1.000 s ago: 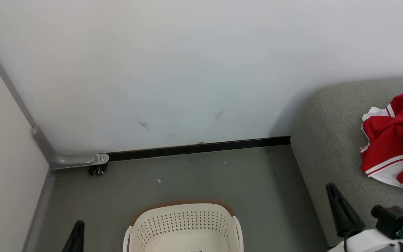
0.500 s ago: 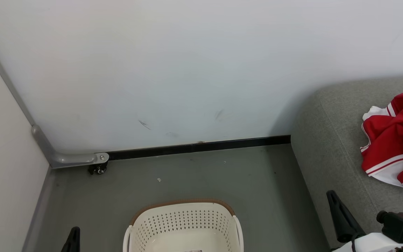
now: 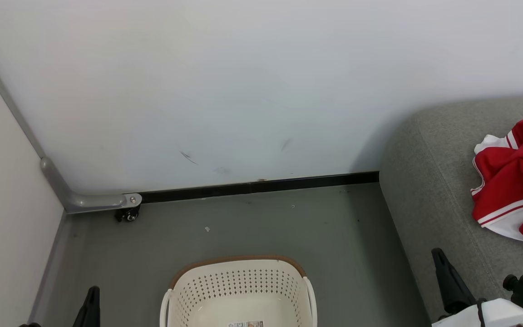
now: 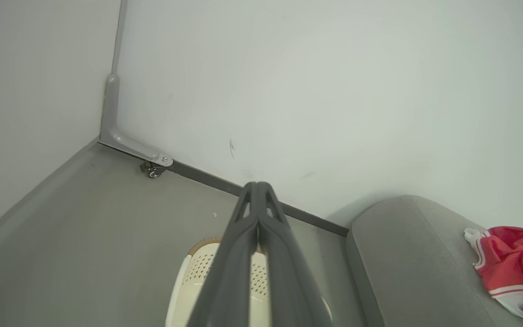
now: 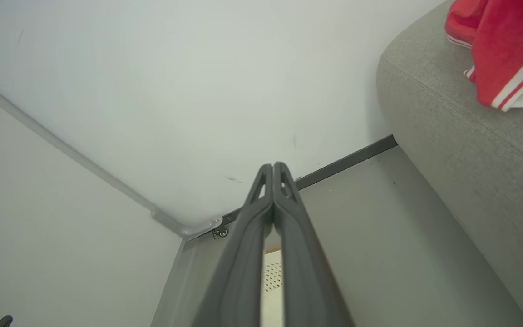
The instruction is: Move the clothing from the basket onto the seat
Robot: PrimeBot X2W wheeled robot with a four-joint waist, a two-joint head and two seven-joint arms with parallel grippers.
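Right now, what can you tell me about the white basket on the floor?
The basket is cream-white plastic, rounded, with rows of small holes in its walls, a brown band along its rim and pale handles at the sides. It stands upright on the grey floor, apart from the sofa, its near part cut off by the picture's edge. Inside, a printed label shows on the bottom.
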